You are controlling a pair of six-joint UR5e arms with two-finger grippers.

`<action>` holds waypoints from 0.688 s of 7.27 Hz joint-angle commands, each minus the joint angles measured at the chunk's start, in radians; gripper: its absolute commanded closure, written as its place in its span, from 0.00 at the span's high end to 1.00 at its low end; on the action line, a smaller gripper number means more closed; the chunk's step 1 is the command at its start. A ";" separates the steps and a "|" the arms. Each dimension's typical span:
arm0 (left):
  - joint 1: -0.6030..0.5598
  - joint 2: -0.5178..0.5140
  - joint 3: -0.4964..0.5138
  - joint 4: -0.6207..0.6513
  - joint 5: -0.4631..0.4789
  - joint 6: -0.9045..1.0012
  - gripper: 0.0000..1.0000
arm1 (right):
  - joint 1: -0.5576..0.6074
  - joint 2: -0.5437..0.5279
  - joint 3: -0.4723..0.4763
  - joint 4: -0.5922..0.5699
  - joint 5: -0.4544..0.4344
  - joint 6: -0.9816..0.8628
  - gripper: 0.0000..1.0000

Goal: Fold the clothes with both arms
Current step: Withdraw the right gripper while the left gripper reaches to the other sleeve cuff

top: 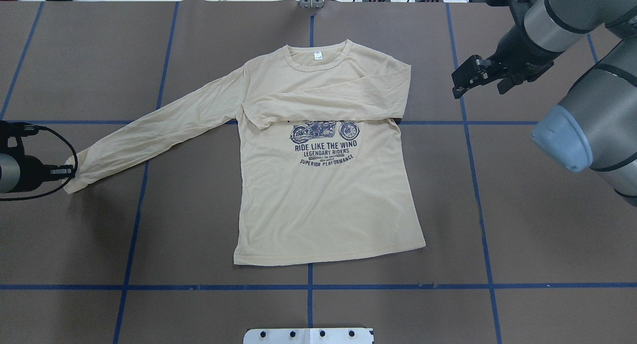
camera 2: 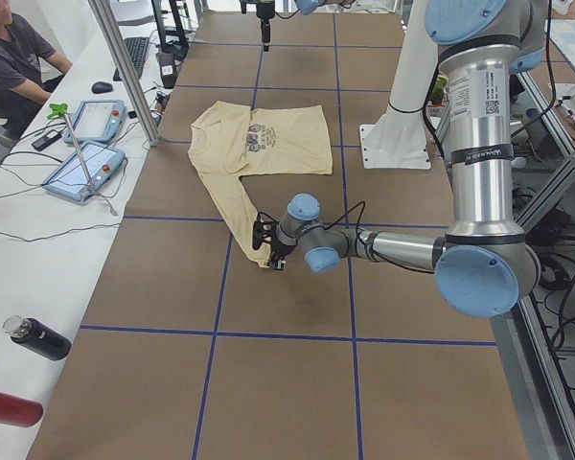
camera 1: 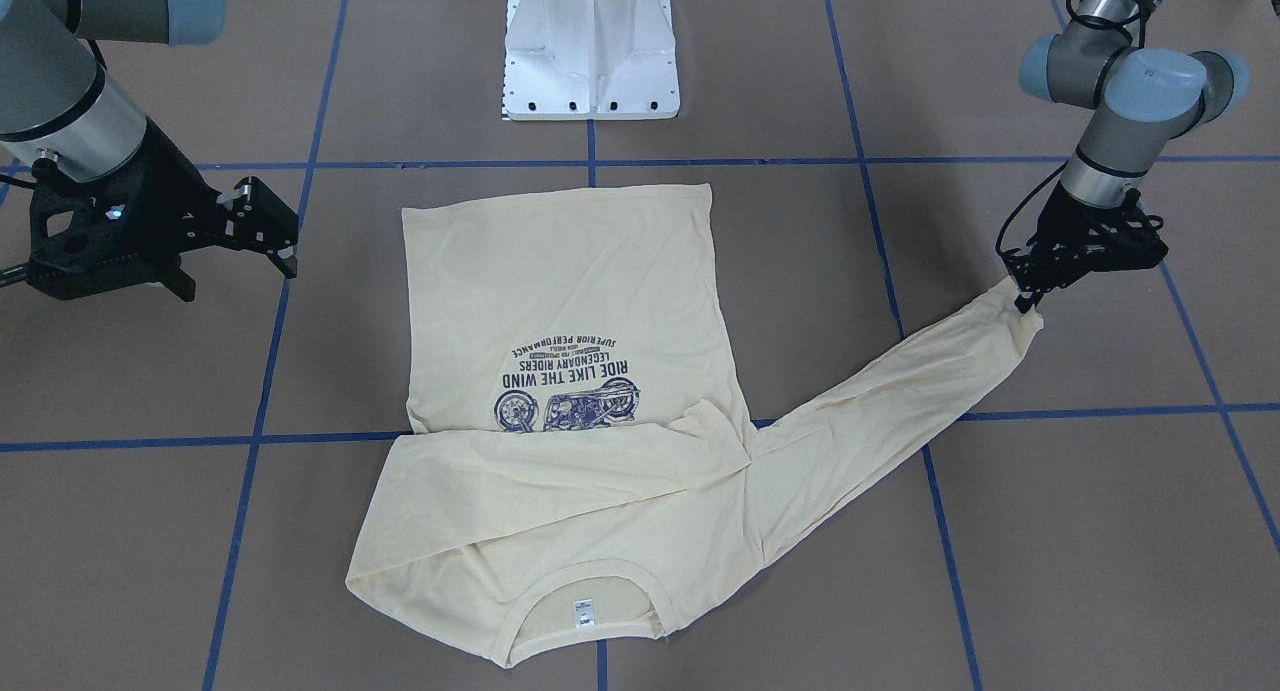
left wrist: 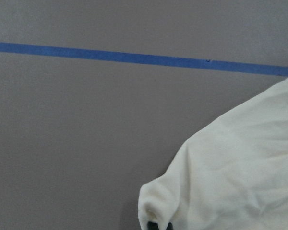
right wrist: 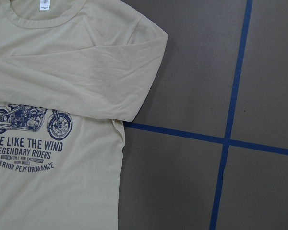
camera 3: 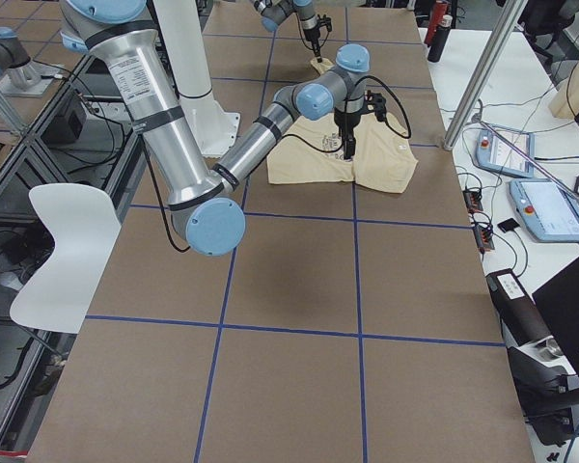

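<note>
The cream-yellow T-shirt point(top: 323, 194) lies flat, print up, neck label at the far end from the robot. One long sleeve is folded across the chest point(top: 328, 107). The other sleeve point(top: 154, 130) stretches out to the robot's left. My left gripper point(top: 69, 172) is shut on that sleeve's cuff point(camera 1: 1005, 306), low over the table; the left wrist view shows the cuff point(left wrist: 156, 215) bunched at its fingertips. My right gripper point(top: 465, 77) hangs open and empty above the bare table, just off the shirt's folded shoulder point(right wrist: 149, 43). It also shows in the front view point(camera 1: 270, 229).
The white pedestal base point(camera 1: 590, 51) stands behind the shirt's hem. Blue tape lines point(top: 308, 286) grid the brown table. Off the far long edge are a person point(camera 2: 10, 57), control tablets point(camera 2: 86, 163), a metal post point(camera 2: 125, 72) and bottles point(camera 2: 38, 337). A white chair point(camera 3: 63, 241) stands behind the robot.
</note>
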 commanded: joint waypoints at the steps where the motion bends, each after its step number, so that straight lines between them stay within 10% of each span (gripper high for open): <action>1: -0.012 0.011 -0.117 0.008 -0.149 -0.001 0.00 | 0.003 -0.048 0.030 -0.002 0.000 -0.001 1.00; 5: -0.243 -0.113 -0.152 0.020 -0.495 0.002 0.00 | 0.020 -0.096 0.052 -0.130 -0.021 -0.050 1.00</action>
